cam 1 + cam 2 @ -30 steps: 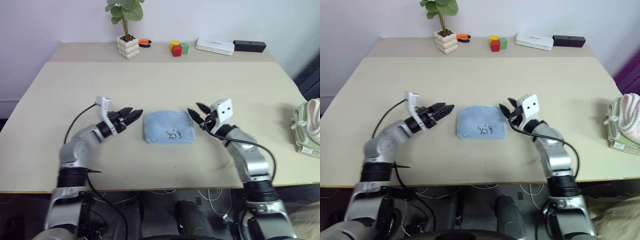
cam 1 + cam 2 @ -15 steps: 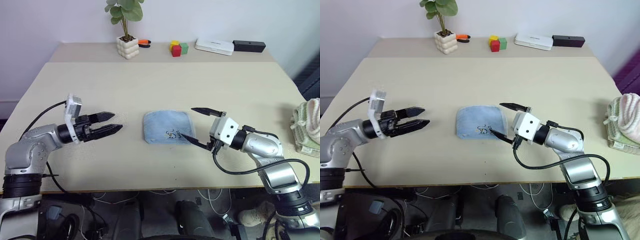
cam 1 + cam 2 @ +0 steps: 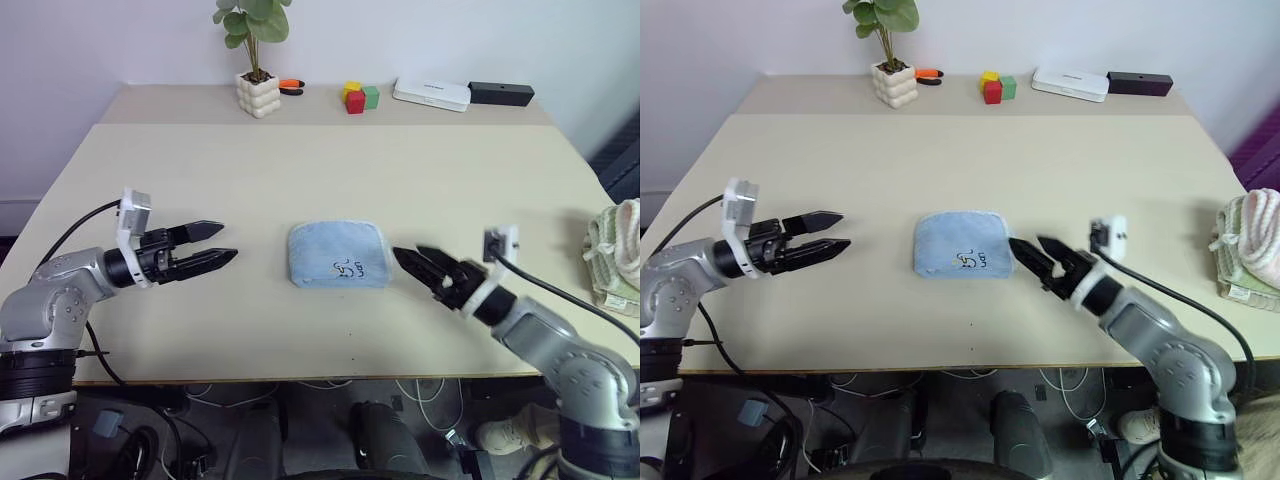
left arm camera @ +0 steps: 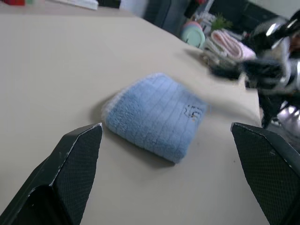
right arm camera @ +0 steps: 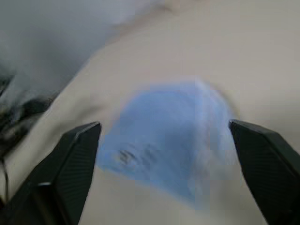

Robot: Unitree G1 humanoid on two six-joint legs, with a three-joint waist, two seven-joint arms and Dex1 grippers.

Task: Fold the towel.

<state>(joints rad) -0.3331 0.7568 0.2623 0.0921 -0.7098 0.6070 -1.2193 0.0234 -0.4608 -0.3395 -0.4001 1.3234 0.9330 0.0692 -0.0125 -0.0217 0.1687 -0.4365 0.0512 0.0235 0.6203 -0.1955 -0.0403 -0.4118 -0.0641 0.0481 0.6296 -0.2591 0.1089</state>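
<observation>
Towel (image 3: pixel 338 255) folded into compact blue pad, laid mid-table (image 3: pixel 300 170); small dark printed mark seen near front edge, writing unreadable. Right gripper (image 3: pixel 430 268) spread, tips just beside towel, nothing held. Left gripper (image 3: pixel 212 245) spread, well apart. Beige tabletop, white wall behind. Towel stack (image 3: pixel 615 255) at right edge.

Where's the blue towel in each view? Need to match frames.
Left eye: towel centre, between the pincers.
Right eye: centre, slightly left.
Left wrist: middle, mark at far end.
Right wrist: centre, blurred.
Shared landmark: its dark printed mark.
</observation>
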